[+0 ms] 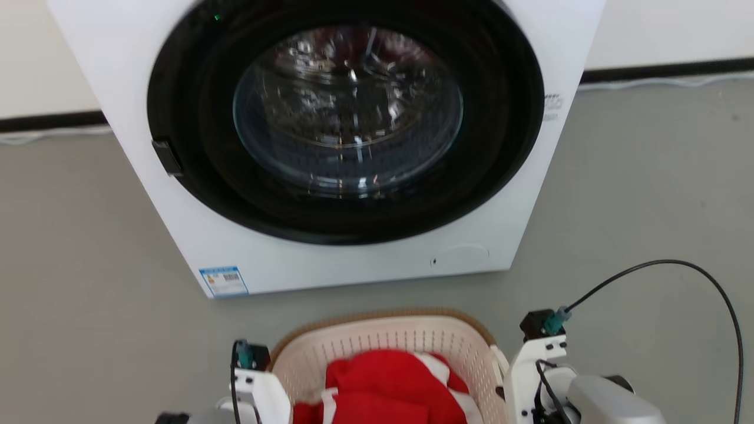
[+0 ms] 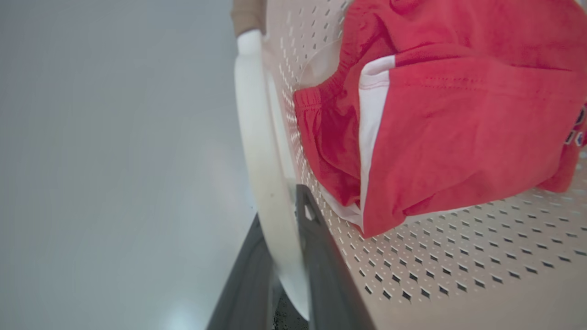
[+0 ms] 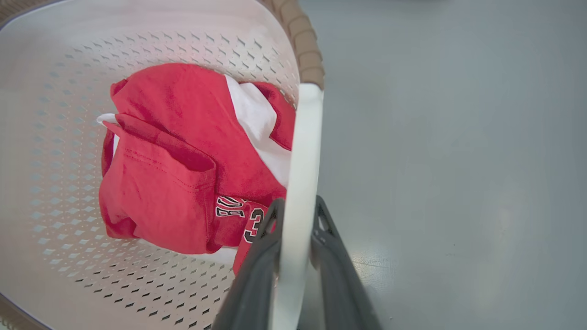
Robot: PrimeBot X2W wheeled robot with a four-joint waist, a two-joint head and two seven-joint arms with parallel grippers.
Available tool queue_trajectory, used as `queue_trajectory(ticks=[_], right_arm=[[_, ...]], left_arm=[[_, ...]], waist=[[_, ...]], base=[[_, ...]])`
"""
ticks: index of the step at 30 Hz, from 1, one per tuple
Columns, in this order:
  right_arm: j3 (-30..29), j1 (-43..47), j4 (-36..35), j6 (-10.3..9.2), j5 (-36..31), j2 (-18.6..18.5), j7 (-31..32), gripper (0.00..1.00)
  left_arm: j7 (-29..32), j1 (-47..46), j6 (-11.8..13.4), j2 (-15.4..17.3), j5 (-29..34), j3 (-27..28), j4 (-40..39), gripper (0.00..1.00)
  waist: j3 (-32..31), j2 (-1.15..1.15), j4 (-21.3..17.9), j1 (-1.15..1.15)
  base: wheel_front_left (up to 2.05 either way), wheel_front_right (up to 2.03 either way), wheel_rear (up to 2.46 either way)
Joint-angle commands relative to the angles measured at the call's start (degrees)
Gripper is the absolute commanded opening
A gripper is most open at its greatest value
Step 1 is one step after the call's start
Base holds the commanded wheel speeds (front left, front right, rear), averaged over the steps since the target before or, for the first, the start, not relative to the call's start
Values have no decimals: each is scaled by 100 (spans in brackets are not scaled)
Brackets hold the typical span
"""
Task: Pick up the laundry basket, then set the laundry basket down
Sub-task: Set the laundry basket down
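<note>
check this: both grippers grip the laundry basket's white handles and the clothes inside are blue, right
The clothes in the laundry basket are red and white, not blue (right wrist view). The left gripper and right gripper do grip its handles.

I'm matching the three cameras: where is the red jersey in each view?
Head view: red jersey at bottom centre.
Left wrist view: jersey at upper right.
Right wrist view: jersey left of centre.
Shared landmark: perforated wall of the laundry basket, which holds it.

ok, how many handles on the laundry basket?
2. Left handle gripped by left tool; right handle gripped by right tool. None seem hidden.
</note>
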Motion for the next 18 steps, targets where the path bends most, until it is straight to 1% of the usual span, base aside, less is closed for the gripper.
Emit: queue_trajectory(ticks=[1,8,13,18], right_arm=[[77,-247,-167,43,17,95,-159,0],[186,-670,-252,43,-53,77,-636,0],[288,-1027,-284,43,-165,62,-1144,0],[459,-1265,-266,43,-266,19,-1516,0]], left_arm=[[-118,-403,26,75,24,63,-110,0],[-463,-940,89,155,124,-4,-165,0],[-746,-1325,143,227,150,2,-189,0],[-1006,-1622,187,261,162,5,-186,0]], waist=[[232,0,1,0],[1081,0,-9,0],[1692,0,-66,0],[2209,0,-76,0]], base=[[0,0,0],[0,0,0],[0,0,0],[0,0,0]])
